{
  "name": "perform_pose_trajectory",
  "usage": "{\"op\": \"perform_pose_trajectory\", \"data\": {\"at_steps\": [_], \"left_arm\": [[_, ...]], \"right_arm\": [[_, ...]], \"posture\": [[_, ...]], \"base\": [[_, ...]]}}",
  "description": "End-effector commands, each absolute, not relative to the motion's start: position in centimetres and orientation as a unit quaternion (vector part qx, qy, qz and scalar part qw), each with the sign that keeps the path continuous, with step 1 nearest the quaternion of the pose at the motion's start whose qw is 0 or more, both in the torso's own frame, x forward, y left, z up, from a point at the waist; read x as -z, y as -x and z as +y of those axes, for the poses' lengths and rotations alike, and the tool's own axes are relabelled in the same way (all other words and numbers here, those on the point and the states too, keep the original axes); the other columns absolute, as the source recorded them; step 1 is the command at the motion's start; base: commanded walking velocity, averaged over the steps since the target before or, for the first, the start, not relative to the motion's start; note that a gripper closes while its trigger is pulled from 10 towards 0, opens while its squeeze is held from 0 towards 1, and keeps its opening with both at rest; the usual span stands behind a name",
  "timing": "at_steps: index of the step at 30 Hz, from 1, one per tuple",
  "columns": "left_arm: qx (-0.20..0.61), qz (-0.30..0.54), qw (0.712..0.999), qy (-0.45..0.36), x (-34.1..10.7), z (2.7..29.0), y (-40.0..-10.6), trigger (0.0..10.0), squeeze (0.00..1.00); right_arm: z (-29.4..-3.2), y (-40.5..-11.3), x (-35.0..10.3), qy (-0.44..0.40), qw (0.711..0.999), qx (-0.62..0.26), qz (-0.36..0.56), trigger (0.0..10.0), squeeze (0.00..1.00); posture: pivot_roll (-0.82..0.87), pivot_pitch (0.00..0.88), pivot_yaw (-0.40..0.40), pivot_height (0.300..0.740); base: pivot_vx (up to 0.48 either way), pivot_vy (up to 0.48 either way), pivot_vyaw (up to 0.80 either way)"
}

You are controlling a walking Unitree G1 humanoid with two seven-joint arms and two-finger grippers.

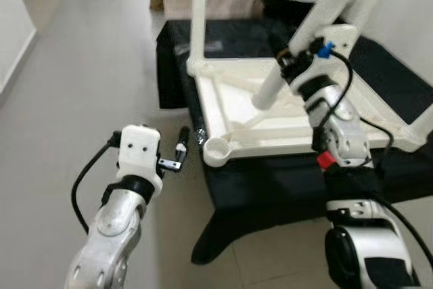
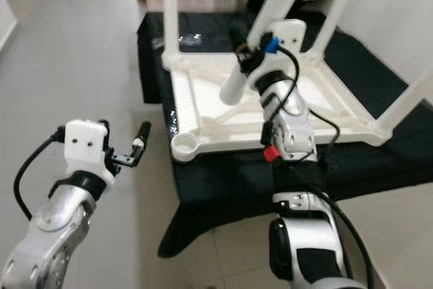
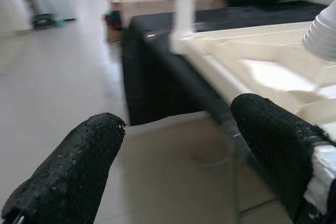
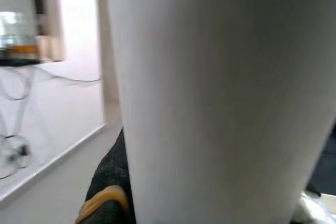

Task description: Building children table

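Inverted white tabletop (image 1: 270, 109) lies on the black-draped surface (image 1: 270, 181), underside up so its corner sockets face you; the empty socket (image 1: 218, 147) sits at its 7 o'clock corner. Your right gripper (image 1: 289, 59) is clamped on a loose white leg (image 1: 298, 45), tilted toward 1 o'clock, seemingly for seating; your left gripper (image 1: 177, 153), fingers (image 3: 79, 177) spread wide and empty, hovers just beside that socket, likely to steady it.

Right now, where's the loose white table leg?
Head views: the loose white plastic table leg slants over the upturned white tabletop, clamped in the right tool.
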State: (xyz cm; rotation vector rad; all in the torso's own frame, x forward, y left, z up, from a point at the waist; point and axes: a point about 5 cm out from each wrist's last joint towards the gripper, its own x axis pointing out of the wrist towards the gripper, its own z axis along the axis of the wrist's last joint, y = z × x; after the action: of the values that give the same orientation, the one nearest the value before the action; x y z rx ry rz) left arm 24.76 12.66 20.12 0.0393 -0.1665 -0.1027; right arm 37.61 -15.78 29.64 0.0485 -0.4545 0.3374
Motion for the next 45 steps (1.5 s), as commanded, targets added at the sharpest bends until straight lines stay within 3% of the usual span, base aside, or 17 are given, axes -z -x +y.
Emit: {"op": "perform_pose_trajectory", "data": {"at_steps": [1,13,17,18,19,23,29,33,45], "left_arm": [[0.048,-0.077,0.996,-0.023,-19.9,12.6,-24.5,10.0,0.0],[0.055,-0.071,0.996,-0.018,-19.8,12.0,-23.7,10.0,0.0],[0.074,-0.064,0.995,-0.013,-19.7,11.6,-22.8,10.0,0.0],[0.095,-0.055,0.994,-0.004,-19.6,11.2,-21.8,10.0,0.0],[0.113,-0.048,0.992,0.004,-19.5,10.9,-21.1,10.0,0.0],[0.113,-0.048,0.992,0.004,-19.5,10.9,-21.1,10.0,0.0],[0.188,-0.013,0.982,0.008,-18.6,9.9,-18.6,10.0,0.0],[0.232,0.008,0.973,0.004,-17.9,9.0,-17.0,10.0,0.0],[0.24,0.008,0.971,0.005,-18.1,8.4,-16.6,10.0,0.0]], "right_arm": [[-16.0,-37.7,-30.2,-0.019,0.958,-0.165,-0.233,10.0,0.0],[-16.5,-39.1,-31.2,-0.022,0.958,-0.195,-0.211,10.0,0.0],[-17.0,-39.8,-31.5,-0.007,0.947,-0.278,-0.16,10.0,0.0],[-17.8,-39.5,-31.5,0.022,0.91,-0.402,-0.095,10.0,0.0],[-18.1,-39.1,-31.7,0.022,0.888,-0.452,-0.082,10.0,0.0],[-18.1,-39.1,-31.7,0.022,0.888,-0.452,-0.082,10.0,0.0],[-17.7,-38.5,-32.5,0.028,0.847,-0.523,-0.092,10.0,0.0],[-15.9,-37.9,-33.2,0.02,0.797,-0.591,-0.124,10.0,0.0],[-15.4,-37.8,-32.1,0.035,0.759,-0.641,-0.105,10.0,0.0]], "posture": [[0.12,0.165,-0.067,0.74],[0.12,0.185,-0.071,0.74],[0.13,0.216,-0.071,0.74],[0.14,0.231,-0.073,0.74],[0.14,0.238,-0.073,0.74],[0.14,0.238,-0.073,0.74],[0.16,0.258,-0.066,0.74],[0.16,0.261,-0.06,0.74],[0.18,0.253,-0.059,0.74]], "base": [[0.0,0.0,0.8],[0.0,0.0,0.2],[0.0,0.0,0.0],[0.0,0.0,0.0],[0.0,0.0,0.0],[0.0,0.0,0.0],[0.0,0.0,0.0],[0.0,0.0,0.0],[0.0,0.0,0.0]]}}
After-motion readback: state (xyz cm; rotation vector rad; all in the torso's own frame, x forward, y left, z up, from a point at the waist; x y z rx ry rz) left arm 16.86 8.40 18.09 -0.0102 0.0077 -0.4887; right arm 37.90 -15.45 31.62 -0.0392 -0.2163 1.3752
